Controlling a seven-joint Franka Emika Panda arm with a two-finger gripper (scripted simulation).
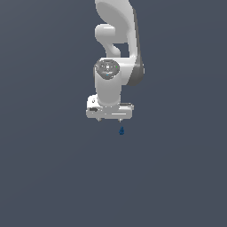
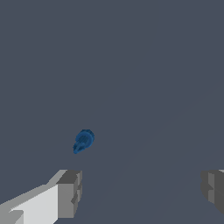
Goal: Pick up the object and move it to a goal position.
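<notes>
Your big white arm (image 1: pixel 116 53) hangs over the grey floor (image 1: pixel 44 177). Your gripper (image 2: pixel 140 192) is wide open and holds nothing. The tiny blue object (image 2: pixel 83 141) lies just ahead, outside the fingers (image 2: pixel 69 192). Slide over it first, then go down.

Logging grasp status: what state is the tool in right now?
Tool: open, fingers spread wide, holding nothing; the blue object lies apart from them.
</notes>
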